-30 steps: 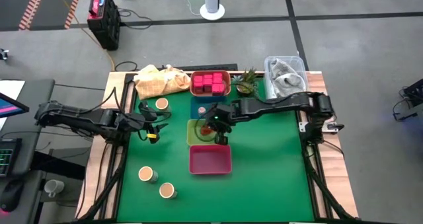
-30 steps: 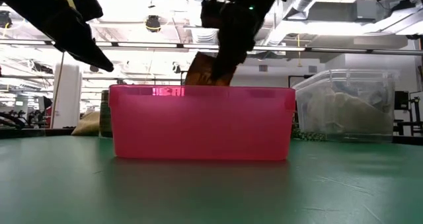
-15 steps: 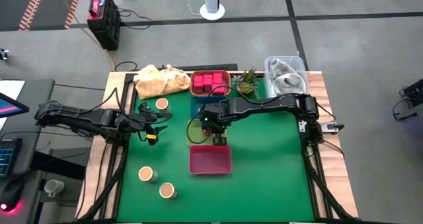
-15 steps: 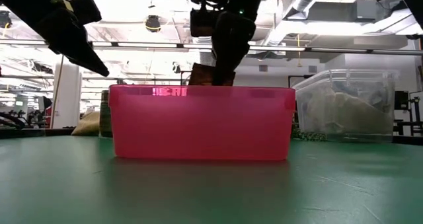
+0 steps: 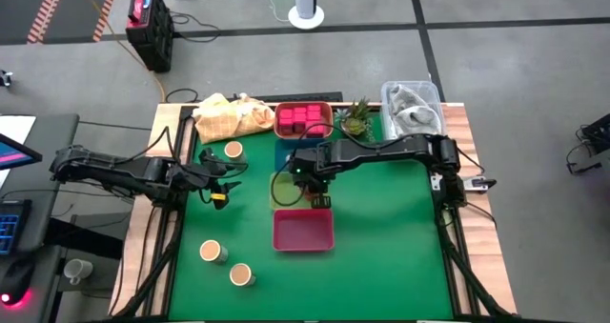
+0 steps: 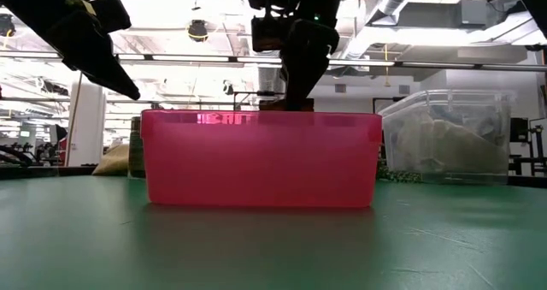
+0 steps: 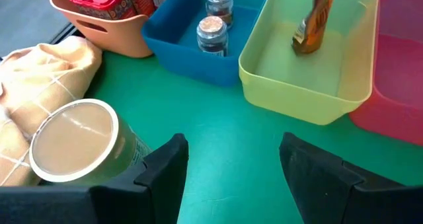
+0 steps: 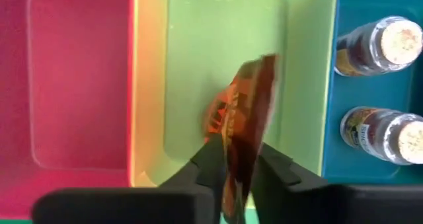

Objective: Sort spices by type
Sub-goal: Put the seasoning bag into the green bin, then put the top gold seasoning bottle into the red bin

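Right jaws [image 8: 236, 168]: we see them opening around one end of the orange-brown packet [image 8: 241, 115], letting it go in the yellow-green tray [image 8: 301, 85]; in the high view this gripper sits above that tray near the middle of the table [image 5: 381, 228].
Packet: we see it in the left wrist view too, upright and blurred inside the yellow-green tray; whether it touches the tray floor we cannot tell.
Left jaws [image 7: 231, 168]: we see them spread wide with nothing between them, well above the green table, near the left edge in the high view.
Tan-topped jars: we count one [image 7: 76, 141] just beside the left fingers [image 7: 165, 171] against a cream cloth [image 7: 39, 65], and two more [image 5: 212, 252] [image 5: 241, 274] near the table's front left corner.
Grey shaker jars [image 7: 213, 34]: we see two standing upright in the blue tray [image 7: 178, 49], next to the yellow-green one.
Pink-red cubes [image 5: 303, 116]: we see them packed in the salmon tray [image 7: 112, 32] at the back of the table.
Pink tray [image 5: 303, 231]: we see it in front of the yellow-green tray, touching it.
Other things: we note a green plant [image 5: 355, 119] and a clear bin [image 5: 412, 109] at the back right.
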